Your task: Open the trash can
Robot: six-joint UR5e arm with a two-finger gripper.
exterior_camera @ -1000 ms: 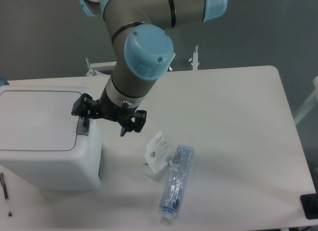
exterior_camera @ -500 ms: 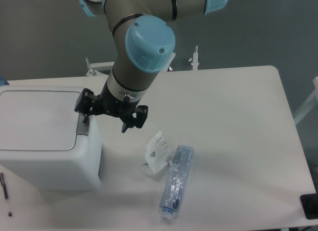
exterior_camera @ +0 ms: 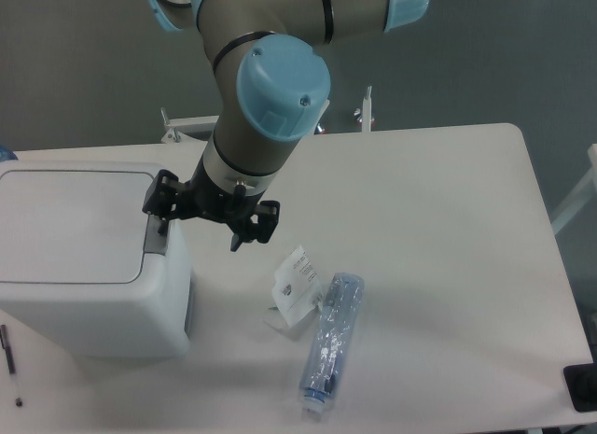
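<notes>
The single camera looks down on the white table (exterior_camera: 438, 229). The arm (exterior_camera: 270, 89) enters from the top edge, so its upper part is cut off, and its thick grey and light-blue wrist hides much of the gripper (exterior_camera: 207, 221) below it. The two black fingers stand apart: one finger (exterior_camera: 160, 203) is over the grey tab (exterior_camera: 155, 243) of the trash can (exterior_camera: 89, 257), and the other finger (exterior_camera: 254, 231) hangs past the can's side, over the table. The gripper is spread and holds nothing. Whether the finger really touches the tab, I cannot tell.

The trash can is just beside the gripper, toward the picture's left, and the left edge cuts off part of it. It is a white plastic box with rounded corners and a flat smooth lid that lies closed.

Below the gripper, nearer the camera, a clear plastic bottle (exterior_camera: 331, 345) lies on its side. A white paper tag (exterior_camera: 298, 285) lies just beside it. At the lower left corner a thin pen (exterior_camera: 9, 359) lies on the table, and a dark object (exterior_camera: 580, 385) at the lower right is cut off.
</notes>
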